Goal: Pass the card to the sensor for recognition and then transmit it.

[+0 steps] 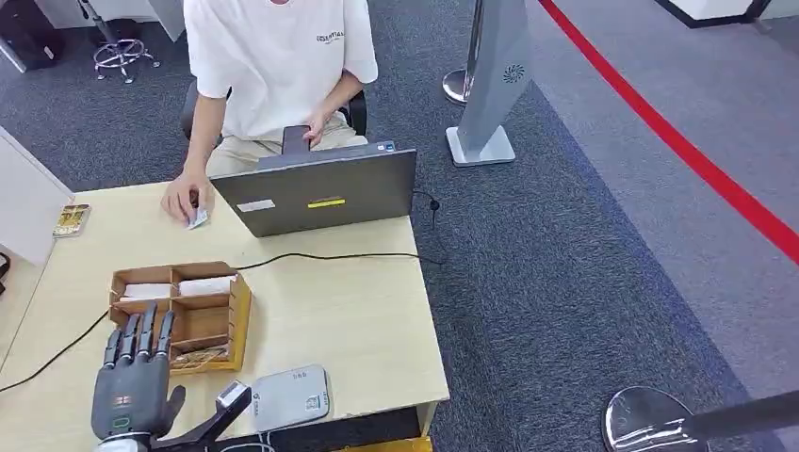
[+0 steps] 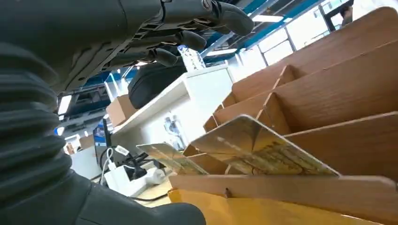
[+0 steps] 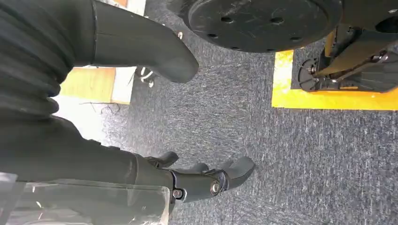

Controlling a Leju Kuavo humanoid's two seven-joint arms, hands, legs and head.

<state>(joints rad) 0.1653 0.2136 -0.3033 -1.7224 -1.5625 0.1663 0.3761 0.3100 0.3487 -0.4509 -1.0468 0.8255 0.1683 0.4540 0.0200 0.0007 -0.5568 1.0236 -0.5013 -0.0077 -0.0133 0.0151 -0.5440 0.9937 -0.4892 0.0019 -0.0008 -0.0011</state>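
Note:
A wooden compartment box stands on the pale table. Patterned cards lie in its nearest compartment and white cards in the far ones. My left hand hovers at the box's near edge, fingers spread and straight over the patterned cards, holding nothing. In the left wrist view its fingers hang above a tilted card leaning in the box. A grey sensor pad lies at the table's front edge, right of the hand. My right hand hangs over the carpet, holding nothing.
A person sits behind an open laptop, one hand on a small card. A black cable crosses the table. A small yellow box sits at the far left. A stanchion base stands on the floor at right.

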